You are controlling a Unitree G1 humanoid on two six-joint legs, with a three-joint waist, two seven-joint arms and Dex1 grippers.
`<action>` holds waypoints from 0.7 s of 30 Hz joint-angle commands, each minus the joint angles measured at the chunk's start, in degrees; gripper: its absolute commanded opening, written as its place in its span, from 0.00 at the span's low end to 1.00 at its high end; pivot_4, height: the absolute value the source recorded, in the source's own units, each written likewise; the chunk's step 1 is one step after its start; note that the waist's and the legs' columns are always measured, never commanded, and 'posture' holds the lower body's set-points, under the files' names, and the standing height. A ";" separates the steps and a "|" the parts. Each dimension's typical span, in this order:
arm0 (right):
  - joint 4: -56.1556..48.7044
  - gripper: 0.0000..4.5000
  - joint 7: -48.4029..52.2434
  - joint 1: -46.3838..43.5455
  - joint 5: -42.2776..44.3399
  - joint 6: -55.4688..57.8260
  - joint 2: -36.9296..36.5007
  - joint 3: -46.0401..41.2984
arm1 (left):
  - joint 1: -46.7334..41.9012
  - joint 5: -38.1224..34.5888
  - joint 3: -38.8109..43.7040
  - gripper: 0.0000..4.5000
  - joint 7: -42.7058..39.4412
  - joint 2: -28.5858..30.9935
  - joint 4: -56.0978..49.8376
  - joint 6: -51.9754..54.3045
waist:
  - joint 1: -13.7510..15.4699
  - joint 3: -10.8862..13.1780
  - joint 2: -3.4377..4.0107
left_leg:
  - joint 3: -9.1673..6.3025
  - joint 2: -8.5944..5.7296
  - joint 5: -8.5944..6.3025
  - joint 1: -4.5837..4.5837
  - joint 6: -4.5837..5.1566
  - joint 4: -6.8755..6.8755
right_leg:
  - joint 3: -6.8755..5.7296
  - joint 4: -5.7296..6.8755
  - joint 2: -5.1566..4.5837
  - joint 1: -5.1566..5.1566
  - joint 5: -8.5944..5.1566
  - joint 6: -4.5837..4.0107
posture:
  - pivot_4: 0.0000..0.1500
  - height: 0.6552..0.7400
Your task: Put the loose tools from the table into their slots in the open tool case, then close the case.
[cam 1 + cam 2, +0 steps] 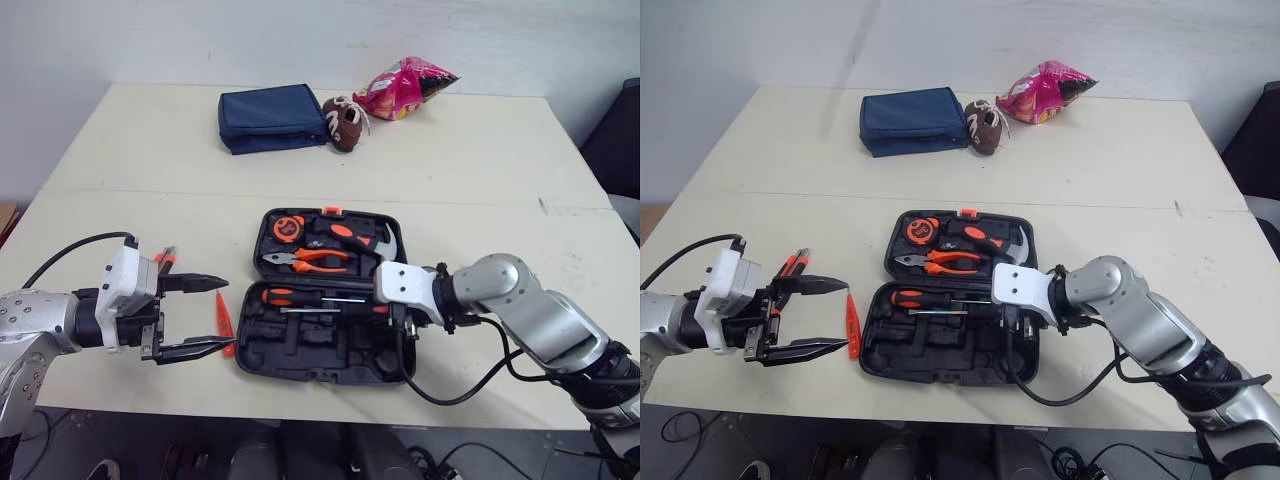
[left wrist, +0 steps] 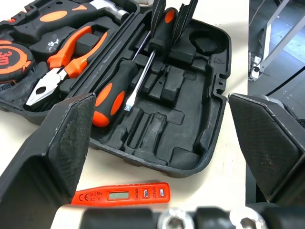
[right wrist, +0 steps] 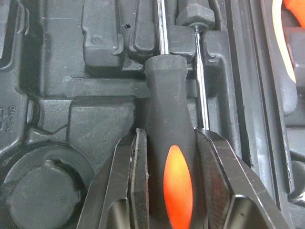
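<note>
The black tool case lies open at the table's front middle. Its far half holds a tape measure, pliers and a hammer. One orange-and-black screwdriver lies in the near half. My right gripper is shut on the handle of a second screwdriver, low over the near half's right side. My left gripper stands open just left of the case. An orange tester pen lies on the table below it. A small orange-handled tool lies behind that gripper.
A blue pouch, a small brown shoe and a pink snack bag sit at the back of the table. The case's front rim is close to the table's front edge.
</note>
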 commanded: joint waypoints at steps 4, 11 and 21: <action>-3.03 0.23 0.61 -0.05 0.74 1.09 0.07 -0.63 | 0.02 -0.26 0.84 1.00 -0.04 -0.28 -1.11 -1.04 | 0.00 0.00 0.00 | 0.00 0.00 0.00 0.00 0.00 0.01 | 0.00 0.01 0.00 0.00 0.00 0.00 | 1.00 1.00; -4.58 0.23 0.81 -1.83 5.31 2.71 1.16 -6.45 | -0.27 -0.16 0.48 1.00 -0.03 -0.20 -1.11 -1.02 | -0.02 0.00 0.00 | 0.00 0.00 0.00 0.00 0.00 0.01 | 0.00 0.02 0.00 0.00 0.00 0.00 | 1.00 1.00; -8.17 0.23 -2.64 -1.02 6.75 10.98 0.13 -4.36 | -1.36 -0.15 -1.36 1.00 0.38 -0.61 -1.29 -0.89 | 0.08 0.00 0.00 | -0.02 -0.01 0.00 -0.01 0.01 0.07 | -0.01 0.05 -0.02 0.01 0.00 0.00 | 1.00 1.00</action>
